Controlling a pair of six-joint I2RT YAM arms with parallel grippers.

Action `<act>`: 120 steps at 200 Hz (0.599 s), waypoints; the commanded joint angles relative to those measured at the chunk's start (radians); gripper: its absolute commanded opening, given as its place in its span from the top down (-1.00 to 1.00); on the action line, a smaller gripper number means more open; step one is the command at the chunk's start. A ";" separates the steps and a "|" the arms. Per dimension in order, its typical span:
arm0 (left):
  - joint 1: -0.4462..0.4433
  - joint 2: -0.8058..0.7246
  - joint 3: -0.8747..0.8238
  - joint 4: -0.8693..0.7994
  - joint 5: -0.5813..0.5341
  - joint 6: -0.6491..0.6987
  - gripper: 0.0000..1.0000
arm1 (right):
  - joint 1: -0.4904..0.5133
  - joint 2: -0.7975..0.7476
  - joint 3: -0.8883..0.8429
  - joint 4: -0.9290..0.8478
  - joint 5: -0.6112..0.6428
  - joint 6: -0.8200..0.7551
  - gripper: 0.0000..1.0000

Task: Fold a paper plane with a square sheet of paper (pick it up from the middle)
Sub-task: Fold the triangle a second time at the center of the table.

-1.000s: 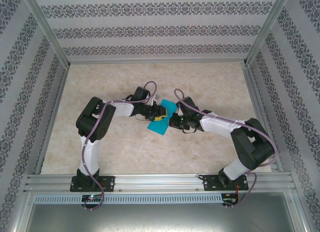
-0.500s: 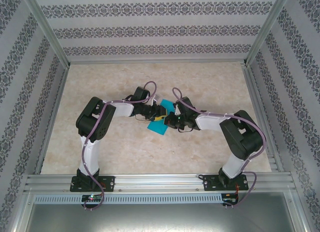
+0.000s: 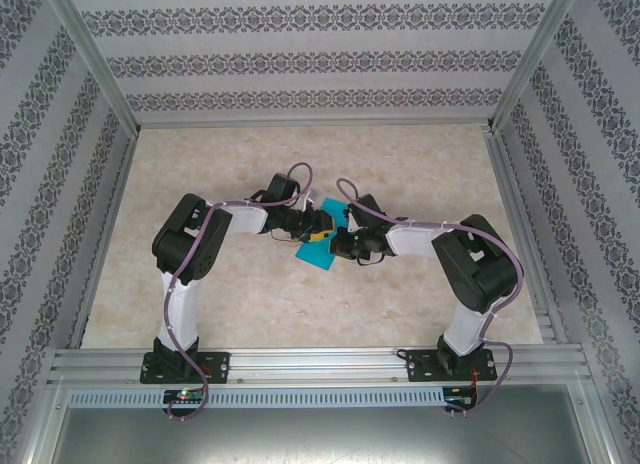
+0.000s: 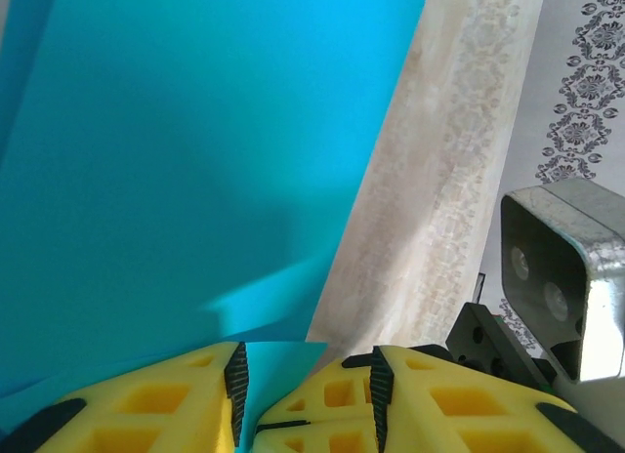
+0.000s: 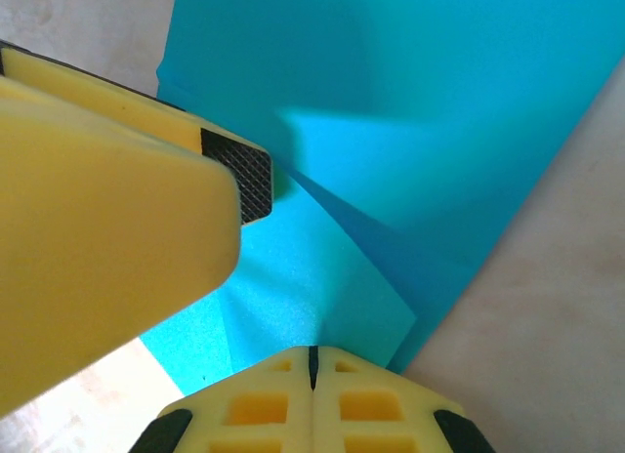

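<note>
Creasing looks like the step in hand. The left claw (image 4: 305,377) stands partly open with a flap of the square sheet of paper (image 4: 195,160) between its jaws. The right claw (image 5: 312,360) is closed at the folded edge just ahead. Press slowly and keep the edges aligned.

Top view: bright, even, diffuse light; faint soft shadows on table (image 3: 420,164). Wrist views: square sheet of paper (image 4: 195,160) saturated, darker shadow patches across it; left gripper's finger (image 5: 107,209) near lens, soft-focus.
</note>
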 commanded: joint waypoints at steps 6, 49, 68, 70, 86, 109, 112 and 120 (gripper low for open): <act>0.011 -0.008 0.009 0.009 0.021 -0.022 0.15 | 0.001 0.036 0.011 -0.094 0.060 -0.060 0.99; 0.023 -0.072 0.029 -0.045 0.018 -0.001 0.13 | 0.002 0.040 0.014 -0.128 0.083 -0.089 1.00; 0.029 -0.111 0.034 -0.115 -0.009 0.041 0.13 | 0.002 0.043 0.009 -0.114 0.072 -0.088 1.00; 0.030 -0.114 0.033 -0.123 -0.013 0.047 0.13 | 0.002 0.042 0.009 -0.113 0.071 -0.088 1.00; 0.030 -0.136 0.030 -0.169 -0.035 0.081 0.15 | 0.002 0.046 0.004 -0.099 0.062 -0.088 1.00; 0.030 -0.124 0.021 -0.173 -0.019 0.088 0.25 | 0.004 0.046 0.005 -0.090 0.055 -0.088 1.00; 0.028 -0.122 0.021 -0.173 -0.017 0.090 0.27 | 0.004 0.046 0.005 -0.089 0.053 -0.088 1.00; 0.029 -0.110 0.023 -0.182 -0.016 0.100 0.31 | 0.005 0.046 0.005 -0.087 0.052 -0.088 1.00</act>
